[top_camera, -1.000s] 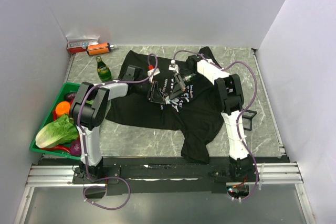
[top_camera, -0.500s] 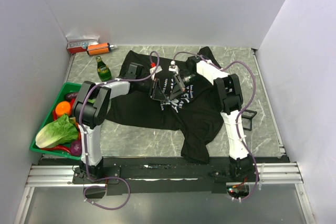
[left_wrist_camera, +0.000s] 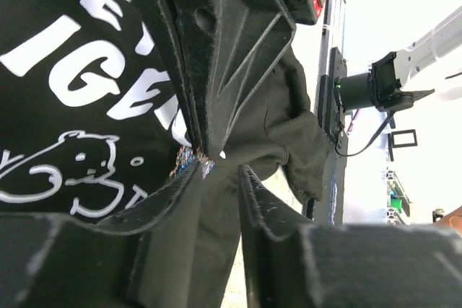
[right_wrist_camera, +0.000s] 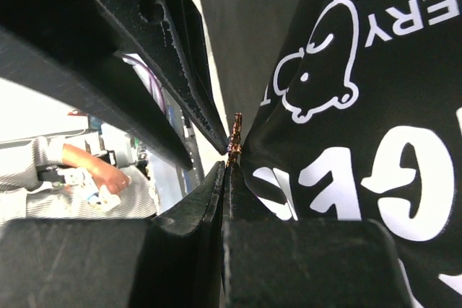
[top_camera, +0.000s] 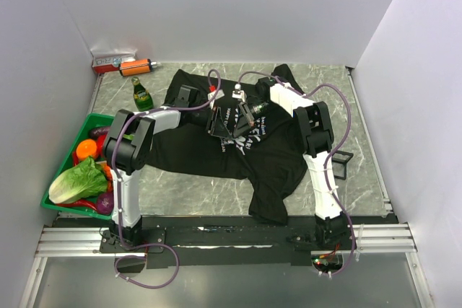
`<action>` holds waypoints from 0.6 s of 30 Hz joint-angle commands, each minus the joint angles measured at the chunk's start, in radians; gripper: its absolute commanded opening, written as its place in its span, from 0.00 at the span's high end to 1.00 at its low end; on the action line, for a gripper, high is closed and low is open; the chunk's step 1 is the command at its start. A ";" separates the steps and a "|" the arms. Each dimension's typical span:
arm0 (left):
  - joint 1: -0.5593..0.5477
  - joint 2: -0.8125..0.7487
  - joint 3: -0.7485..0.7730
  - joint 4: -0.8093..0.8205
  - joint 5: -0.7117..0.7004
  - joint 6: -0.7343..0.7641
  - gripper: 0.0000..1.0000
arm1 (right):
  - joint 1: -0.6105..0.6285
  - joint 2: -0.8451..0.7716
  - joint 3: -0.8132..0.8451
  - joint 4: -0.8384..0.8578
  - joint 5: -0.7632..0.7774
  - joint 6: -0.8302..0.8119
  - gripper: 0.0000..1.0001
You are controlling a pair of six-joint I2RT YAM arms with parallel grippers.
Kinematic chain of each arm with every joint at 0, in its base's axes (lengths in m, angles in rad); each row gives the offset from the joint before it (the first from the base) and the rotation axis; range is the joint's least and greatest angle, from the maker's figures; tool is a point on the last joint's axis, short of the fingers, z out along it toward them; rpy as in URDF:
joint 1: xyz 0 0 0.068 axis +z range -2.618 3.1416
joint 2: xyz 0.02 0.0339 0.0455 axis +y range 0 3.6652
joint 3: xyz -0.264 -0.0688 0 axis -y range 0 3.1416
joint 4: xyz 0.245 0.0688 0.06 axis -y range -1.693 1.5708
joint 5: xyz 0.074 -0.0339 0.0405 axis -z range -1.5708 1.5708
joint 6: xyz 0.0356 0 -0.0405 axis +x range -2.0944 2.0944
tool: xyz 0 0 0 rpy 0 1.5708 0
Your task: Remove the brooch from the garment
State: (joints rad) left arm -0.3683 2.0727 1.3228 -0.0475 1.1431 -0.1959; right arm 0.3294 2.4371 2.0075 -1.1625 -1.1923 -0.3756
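The garment (top_camera: 216, 156) is a black T-shirt with white lettering, spread on the marble table. Both grippers meet over its chest print. My left gripper (top_camera: 221, 128) is partly open at a raised fold of the shirt (left_wrist_camera: 216, 236). The brooch (left_wrist_camera: 189, 161), small and glittery, sits at the tip of its left finger. My right gripper (top_camera: 238, 128) is shut on the brooch (right_wrist_camera: 234, 141), a thin coppery piece seen edge-on at its fingertips (right_wrist_camera: 229, 178), beside the lettering (right_wrist_camera: 375, 106). The other gripper's finger crosses above in each wrist view.
A green bin (top_camera: 54, 203) with lettuce, an orange and other produce stands at the left edge. A green bottle (top_camera: 142, 96), an orange object (top_camera: 136, 67) and a red-white box (top_camera: 112, 60) are at the back left. A black bracket (top_camera: 341, 164) is right of the shirt.
My left gripper has shifted slightly away from me and toward the right gripper. The right gripper has barely moved.
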 commanded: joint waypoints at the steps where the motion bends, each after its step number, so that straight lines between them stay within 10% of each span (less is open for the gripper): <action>1: 0.040 -0.081 0.010 -0.022 -0.034 0.038 0.64 | 0.002 -0.006 0.022 -0.006 -0.013 -0.013 1.00; 18: 0.009 -0.010 0.027 0.002 -0.019 0.004 0.64 | 0.003 -0.015 0.019 -0.006 -0.020 -0.014 1.00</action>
State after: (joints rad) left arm -0.3401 2.0453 1.3132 -0.0647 1.0981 -0.1860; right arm 0.3294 2.4390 2.0075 -1.1637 -1.1942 -0.3820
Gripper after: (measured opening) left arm 0.366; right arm 0.007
